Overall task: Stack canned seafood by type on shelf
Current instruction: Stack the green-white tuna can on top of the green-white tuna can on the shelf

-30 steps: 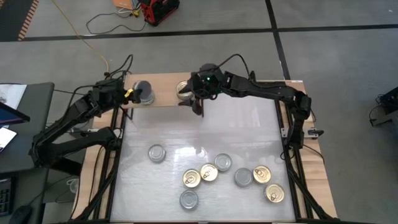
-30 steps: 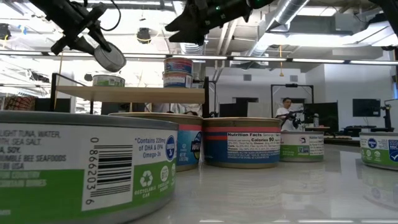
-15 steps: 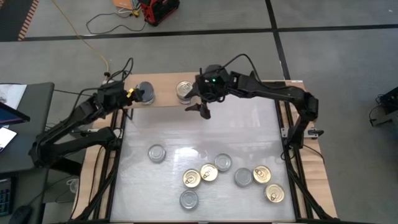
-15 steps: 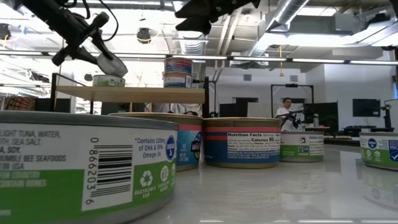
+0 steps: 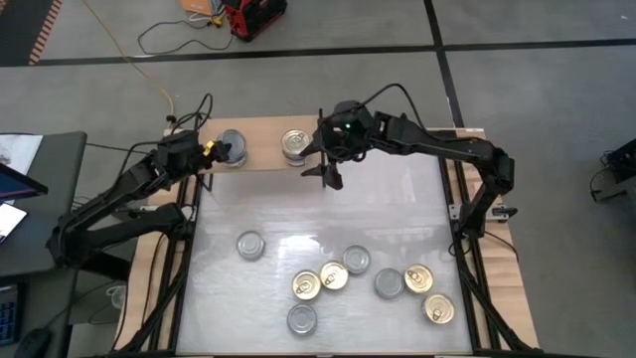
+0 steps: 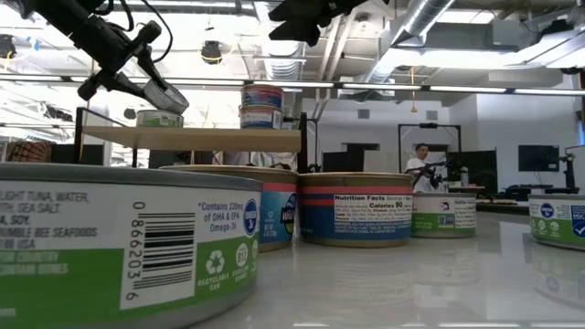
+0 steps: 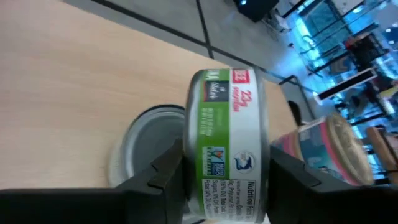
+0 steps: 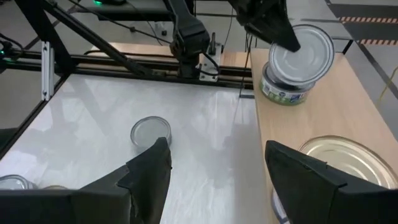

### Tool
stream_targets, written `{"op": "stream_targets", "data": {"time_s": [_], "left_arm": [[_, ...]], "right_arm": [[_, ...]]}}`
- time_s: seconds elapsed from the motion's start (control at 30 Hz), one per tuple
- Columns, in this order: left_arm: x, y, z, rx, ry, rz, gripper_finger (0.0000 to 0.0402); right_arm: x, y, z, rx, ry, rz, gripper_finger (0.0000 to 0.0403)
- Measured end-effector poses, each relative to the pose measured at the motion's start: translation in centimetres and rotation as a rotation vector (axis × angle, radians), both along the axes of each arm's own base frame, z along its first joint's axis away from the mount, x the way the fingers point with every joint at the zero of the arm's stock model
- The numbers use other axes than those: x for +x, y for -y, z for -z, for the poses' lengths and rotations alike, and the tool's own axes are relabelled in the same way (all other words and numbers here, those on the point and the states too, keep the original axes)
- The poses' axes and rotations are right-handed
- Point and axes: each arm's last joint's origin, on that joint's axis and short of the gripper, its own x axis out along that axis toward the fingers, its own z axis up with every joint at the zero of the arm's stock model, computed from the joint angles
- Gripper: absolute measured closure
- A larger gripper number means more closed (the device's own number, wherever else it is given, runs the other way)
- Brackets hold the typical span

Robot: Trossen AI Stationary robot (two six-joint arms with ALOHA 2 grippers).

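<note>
Shelf [image 5: 260, 157], a light wood board, lay along the top edge of the white desk [image 5: 397, 219] in the high view, upper centre of frame.

Left gripper [image 5: 223, 150] was over the shelf's left end, pinching a green-labelled tin [image 7: 227, 146] by its flat faces and tilted on edge; left wrist view showed the fingers [image 7: 163, 177] against the lid and base. Directly beneath it a second silver-lidded tin [image 7: 146, 149] sat flat on the wood. In the low view the held tin [image 6: 163, 95] hung tilted just above that lower tin [image 6: 158, 118]; whether the two touched could not be told.

Right gripper [image 5: 329, 173] was at the shelf's front edge, just right of the gold-lidded stack [image 5: 294, 145], fingers spread and holding nothing. Right wrist view confirmed a wide gap between the fingers [image 8: 149, 168]. Low view showed that stack as two tins [image 6: 261, 106], one atop the other.

Eight loose tins lay in the lower half of the desk: one silver tin [image 5: 250, 245] apart at left, a cluster with gold lids [image 5: 306, 285] near centre, and a gold-lidded tin [image 5: 438, 309] at lower right.
</note>
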Motion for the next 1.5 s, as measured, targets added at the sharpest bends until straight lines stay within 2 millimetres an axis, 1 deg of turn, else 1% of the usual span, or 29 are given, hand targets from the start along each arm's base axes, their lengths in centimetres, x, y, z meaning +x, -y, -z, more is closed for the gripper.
{"op": "stream_targets", "data": {"time_s": [0.23, 0.5, 1.2, 1.5], "left_arm": [[-0.1, 0.0, 0.2, -0.001, -0.031, -0.001, 0.0197], [-0.2, 0.1, 0.1, 0.048, -0.089, 0.041, 0.0170], [-0.4, 0.3, 0.5, 0.113, -0.279, 0.108, 0.0116], [-0.4, 0.3, 0.6, 0.131, -0.322, 0.130, 0.0113]], "right_arm": [[0.1, -0.2, 0.0, 0.000, 0.000, -0.007, 0.0117], [0.2, -0.6, 0.0, 0.000, 0.000, -0.016, 0.0117], [0.3, -1.0, 0.0, 0.001, 0.000, -0.026, 0.0117], [0.3, -1.0, 0.0, -0.001, 0.008, -0.026, 0.0117]]}}
